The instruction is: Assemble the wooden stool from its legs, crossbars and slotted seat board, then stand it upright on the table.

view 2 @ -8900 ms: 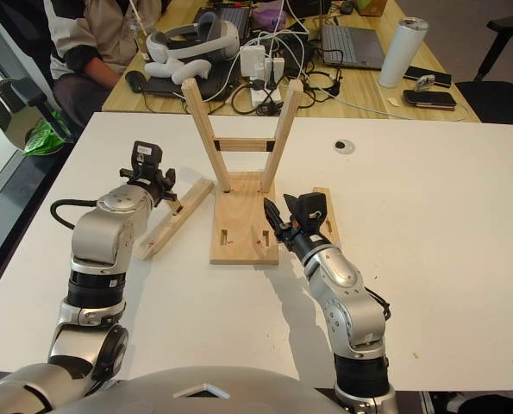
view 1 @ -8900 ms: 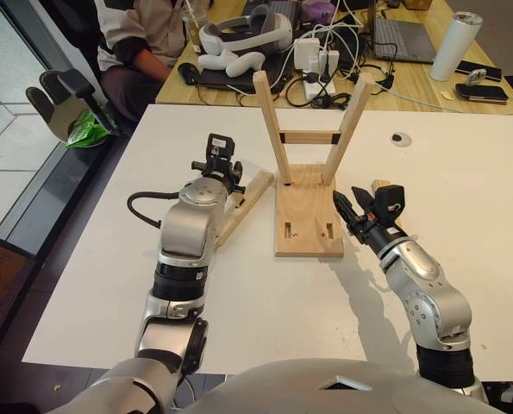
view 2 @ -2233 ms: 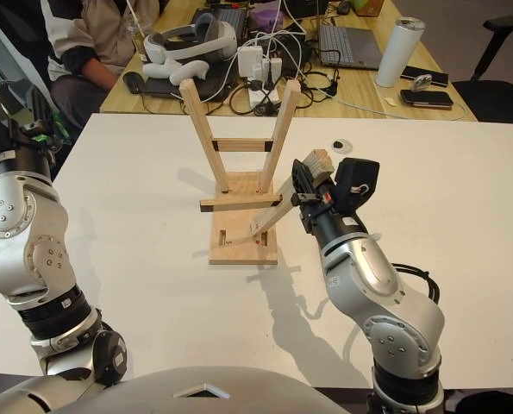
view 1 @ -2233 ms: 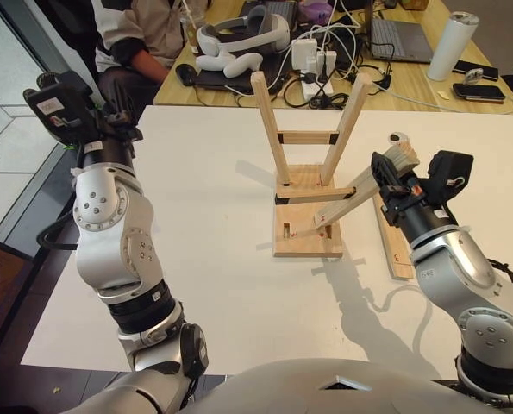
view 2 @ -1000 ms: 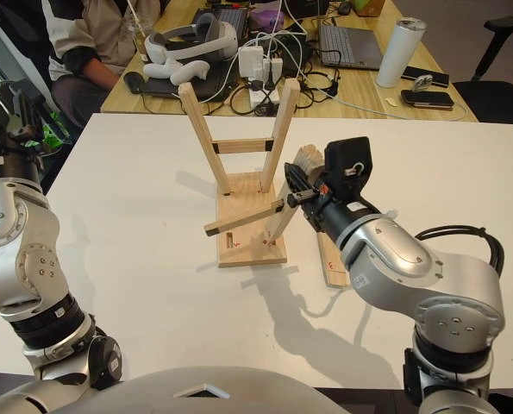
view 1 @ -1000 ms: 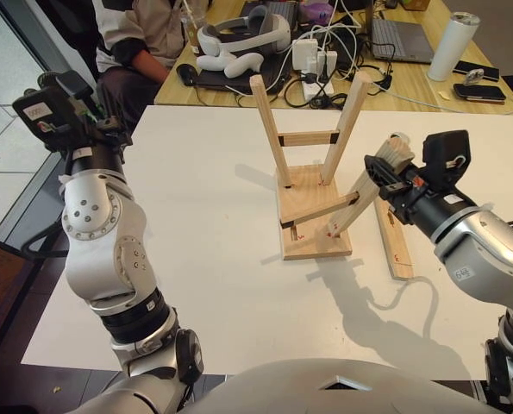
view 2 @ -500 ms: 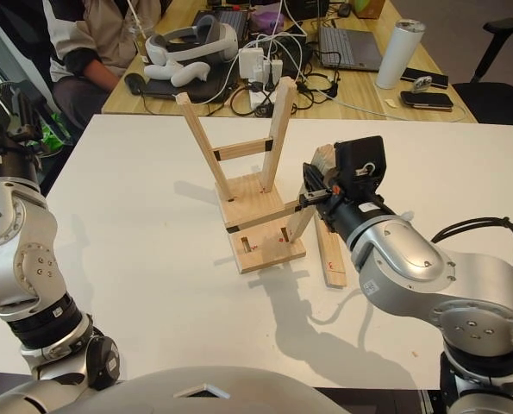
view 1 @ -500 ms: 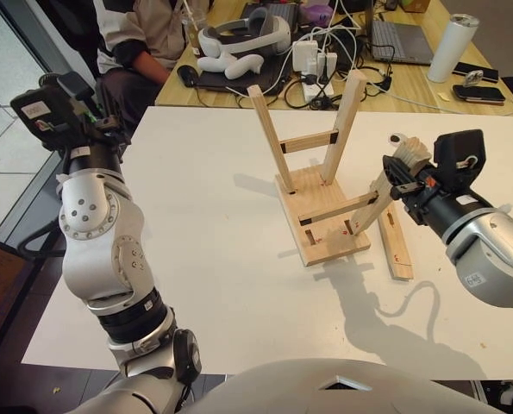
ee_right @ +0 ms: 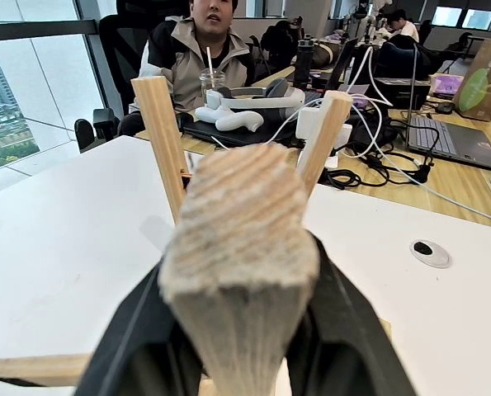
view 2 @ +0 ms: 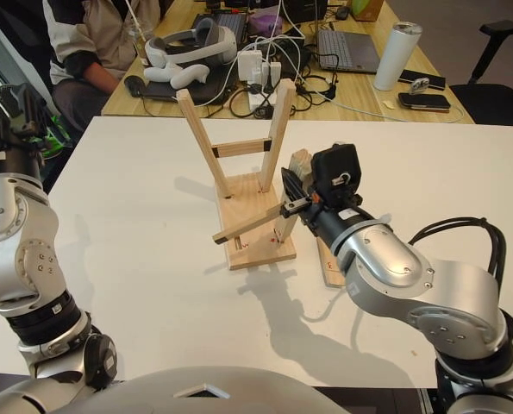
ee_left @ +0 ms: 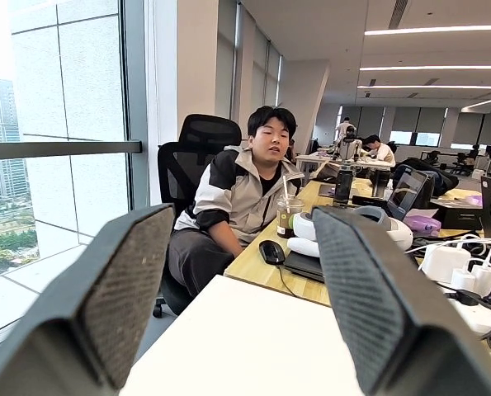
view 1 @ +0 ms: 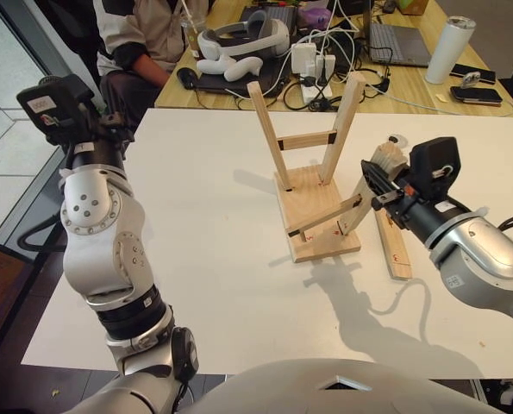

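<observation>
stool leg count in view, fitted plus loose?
4. Two upright legs stand at the seat board's far end; third leg is clamped in the right tool, foot at the board; fourth leg lies flat on the table beside it.

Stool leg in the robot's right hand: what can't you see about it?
- Eye views: whether the bottom of the held leg sits in a seat board slot; too small, leg covers it.
- Right wrist view: the leg's cut end blocks the seat board.
- Right eye view: right arm hides most of the spare leg.
</observation>
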Controlling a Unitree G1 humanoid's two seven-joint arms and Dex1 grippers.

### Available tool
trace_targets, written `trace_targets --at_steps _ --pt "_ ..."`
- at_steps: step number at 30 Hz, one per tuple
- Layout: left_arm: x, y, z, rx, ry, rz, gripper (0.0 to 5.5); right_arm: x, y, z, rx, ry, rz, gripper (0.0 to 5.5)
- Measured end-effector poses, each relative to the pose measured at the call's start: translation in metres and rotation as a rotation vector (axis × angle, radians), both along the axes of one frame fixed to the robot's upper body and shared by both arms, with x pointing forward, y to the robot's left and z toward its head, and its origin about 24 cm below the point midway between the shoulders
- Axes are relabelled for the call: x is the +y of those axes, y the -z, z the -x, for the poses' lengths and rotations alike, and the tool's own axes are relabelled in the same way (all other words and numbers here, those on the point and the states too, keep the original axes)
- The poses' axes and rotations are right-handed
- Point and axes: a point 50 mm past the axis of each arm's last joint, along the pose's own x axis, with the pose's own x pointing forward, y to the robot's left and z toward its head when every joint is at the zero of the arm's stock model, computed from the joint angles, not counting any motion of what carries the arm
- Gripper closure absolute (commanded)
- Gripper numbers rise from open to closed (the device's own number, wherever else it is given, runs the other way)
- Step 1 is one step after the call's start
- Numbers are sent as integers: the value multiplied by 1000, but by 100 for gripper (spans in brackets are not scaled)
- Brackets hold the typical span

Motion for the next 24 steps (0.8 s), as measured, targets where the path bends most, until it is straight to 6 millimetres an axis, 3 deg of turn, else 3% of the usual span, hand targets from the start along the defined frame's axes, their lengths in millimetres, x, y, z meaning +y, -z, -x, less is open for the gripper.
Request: trace_targets --at_steps 5,11,18,24 --pt "0 0 -1 1 1 -2 241 -2 2 -2 8 22 -32 450" --pt "-1 0 -1 1 0 -5 241 -13 4 -18 95 101 -164 450" --pt "-1 0 0 0 -1 -6 241 -17 16 -32 238 100 -193 450" --pt "-1 -1 0 -5 -3 -7 241 -17 12 -43 236 113 -169 450"
